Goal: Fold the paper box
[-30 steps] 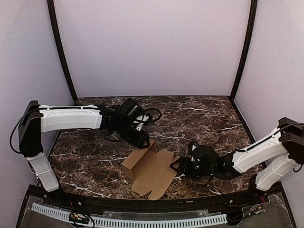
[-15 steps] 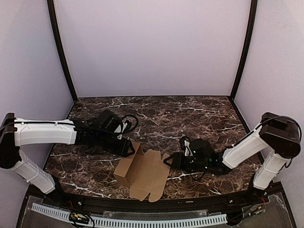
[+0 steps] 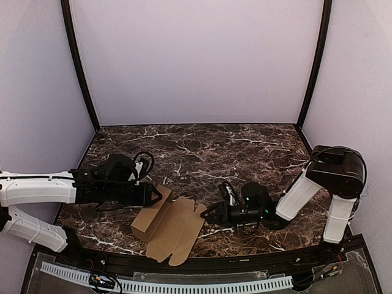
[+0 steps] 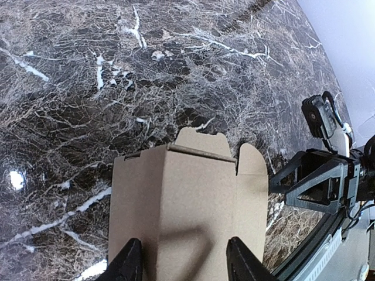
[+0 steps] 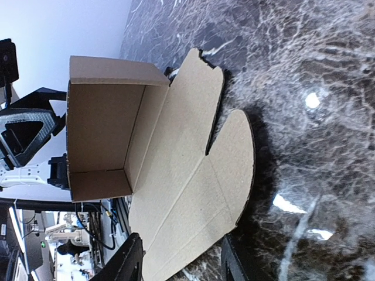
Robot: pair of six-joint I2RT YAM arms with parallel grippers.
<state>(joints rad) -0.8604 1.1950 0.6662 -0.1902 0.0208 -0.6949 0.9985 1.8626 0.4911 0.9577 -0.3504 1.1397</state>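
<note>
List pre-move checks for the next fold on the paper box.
1. Paper box between both arms: ok.
2. Raised walls standing on the folded side: ok, three walls stand upright in the right wrist view.
3. Flat flap lying on the table, unfolded: ok.
4. Left gripper backing the box's outer face: jaws apart over it; contact cannot tell.
5. Right gripper lined up with the flap edge: ok.
6. Right gripper closed on the flap: not ok, jaws apart.

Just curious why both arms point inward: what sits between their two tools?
The paper box, tan cardboard with one end raised and its flaps flat, lies between the left tool and the right tool, as the top view shows.
</note>
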